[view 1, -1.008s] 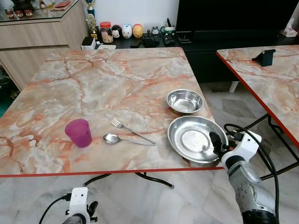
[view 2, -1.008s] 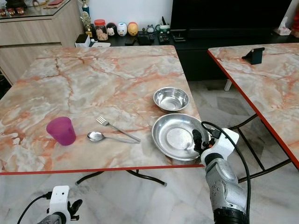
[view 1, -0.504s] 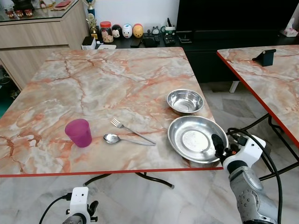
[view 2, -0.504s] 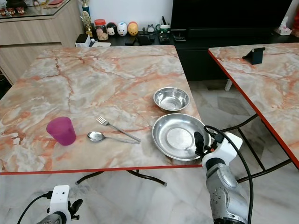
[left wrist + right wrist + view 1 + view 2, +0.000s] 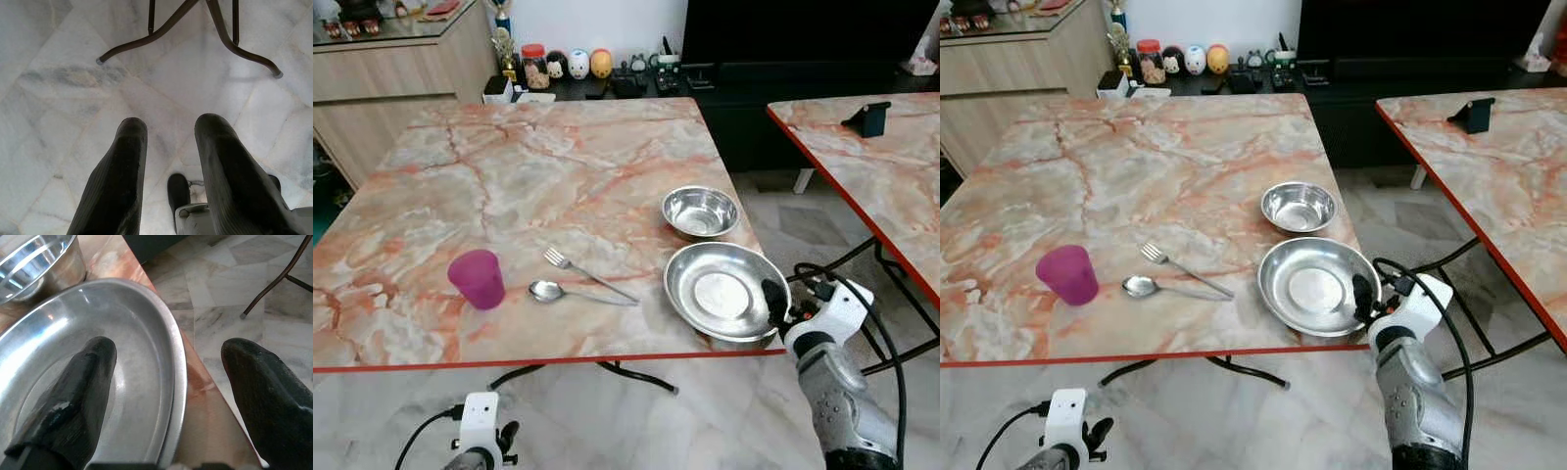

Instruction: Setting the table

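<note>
The left gripper (image 5: 166, 161) hangs over the floor, fingers parted. At the marble table's (image 5: 558, 166) near right corner, the right gripper (image 5: 166, 382) straddles the steel plate's (image 5: 720, 291) rim, spread wide. Leftward lie spoon (image 5: 548, 291), fork (image 5: 587, 272) and purple cup (image 5: 478, 278); a steel bowl (image 5: 701, 211) sits just beyond.
</note>
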